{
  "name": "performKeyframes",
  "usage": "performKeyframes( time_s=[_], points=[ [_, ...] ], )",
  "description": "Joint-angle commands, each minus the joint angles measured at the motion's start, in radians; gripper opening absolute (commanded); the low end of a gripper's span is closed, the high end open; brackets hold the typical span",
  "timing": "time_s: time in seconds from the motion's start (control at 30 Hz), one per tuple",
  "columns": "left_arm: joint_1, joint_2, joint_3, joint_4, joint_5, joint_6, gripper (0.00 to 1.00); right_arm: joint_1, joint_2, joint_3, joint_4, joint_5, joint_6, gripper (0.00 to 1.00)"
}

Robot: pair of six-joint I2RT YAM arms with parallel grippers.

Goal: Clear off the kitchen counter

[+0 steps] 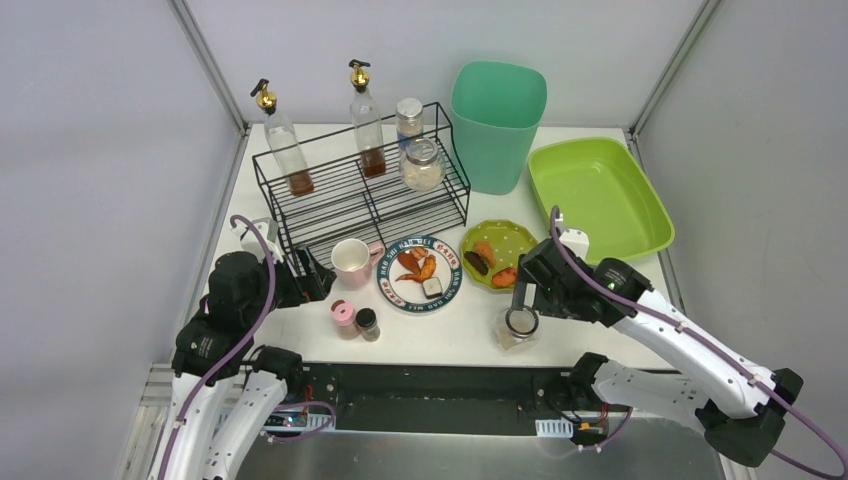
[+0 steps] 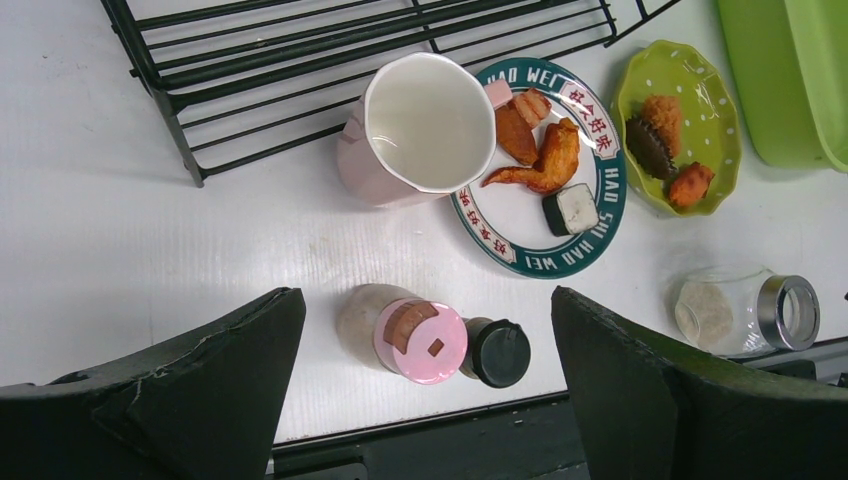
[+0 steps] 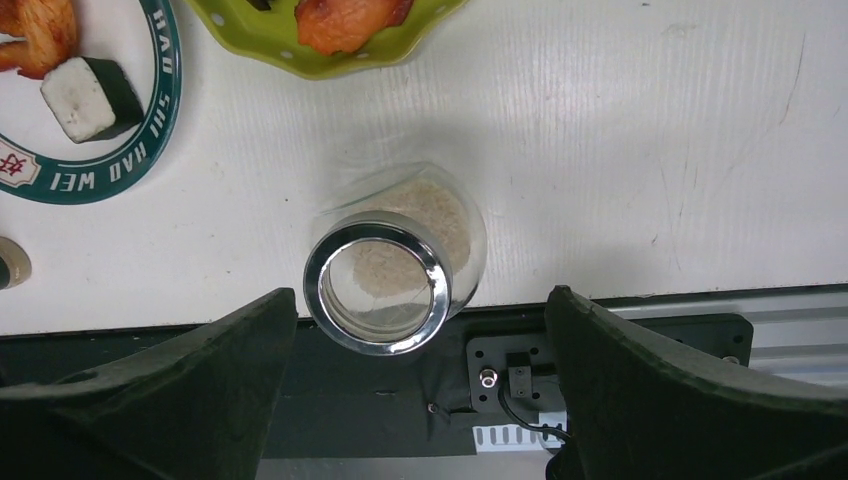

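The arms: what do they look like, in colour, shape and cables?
The left arm and right arm have white shells and black joints. A purple cable loops along each. The fingers are broad, matte black wedges.

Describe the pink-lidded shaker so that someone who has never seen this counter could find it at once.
On the white counter, find the round teal-rimmed plate. Just left of its near edge stand two small shakers side by side. Take the left, pink-lidded shaker, not the black-lidded shaker.
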Motion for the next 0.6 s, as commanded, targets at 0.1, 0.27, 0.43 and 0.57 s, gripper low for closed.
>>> performKeyframes(
  time_s=[0.1,0.27,0.43,0.57],
  points=[
    [0.011,-0.012,-0.006,0.036,0.032,0.014,0.99,0.072,0.026,-0.046,0.021,-0.019,0.087,0.99],
    [0.011,-0.011,-0.007,0.036,0.034,0.014,0.99,0.138,0.054,-0.063,0.049,-0.002,0.127,0.99],
    [0.012,-0.008,-0.008,0.039,0.045,0.015,0.99,0.176,0.084,-0.072,0.054,0.02,0.156,0.99],
    [0.012,-0.007,-0.008,0.041,0.047,0.017,0.99,0.194,0.106,-0.095,0.064,0.024,0.17,0.99]
  ],
)
